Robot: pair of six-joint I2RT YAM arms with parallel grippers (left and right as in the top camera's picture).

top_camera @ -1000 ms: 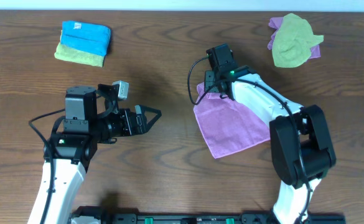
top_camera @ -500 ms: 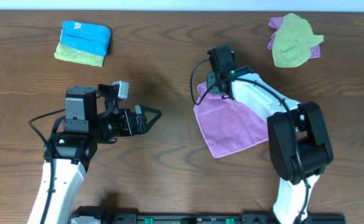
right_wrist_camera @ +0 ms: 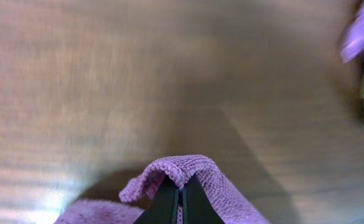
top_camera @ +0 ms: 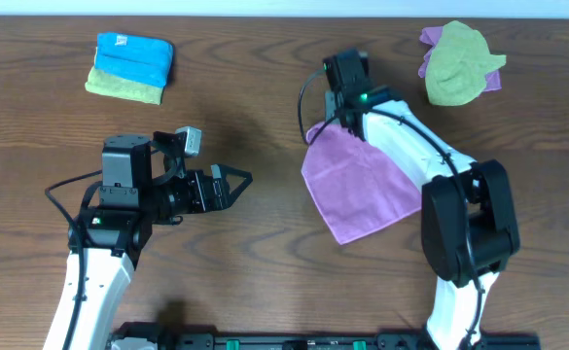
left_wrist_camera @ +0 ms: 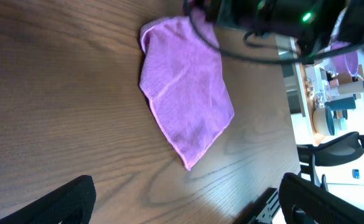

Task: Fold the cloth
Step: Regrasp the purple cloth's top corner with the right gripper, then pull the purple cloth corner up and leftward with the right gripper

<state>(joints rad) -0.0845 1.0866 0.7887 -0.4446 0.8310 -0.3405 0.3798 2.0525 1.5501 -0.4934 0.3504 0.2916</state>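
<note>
One pinched corner, one cloth to fold.
The right end effector (right_wrist_camera: 178,198) is pressed together on the far corner of the single purple cloth (top_camera: 362,190), which lies on the table (top_camera: 245,97). The left end effector (top_camera: 237,187), spread, holds nothing. On so slight a bite the hem may slip, or the unpinned cloth may drag and bunch. Nearby: two folded cloths (top_camera: 128,68), two crumpled cloths (top_camera: 456,63).

A plain purple cloth (top_camera: 357,185) lies on a dark brown, wood-grained counter (top_camera: 235,78). Nearby, a bright blue cloth (top_camera: 133,53) tops a yellow-green cloth (top_camera: 124,89), and an olive-green cloth (top_camera: 454,63) covers a lilac cloth (top_camera: 428,39).
</note>
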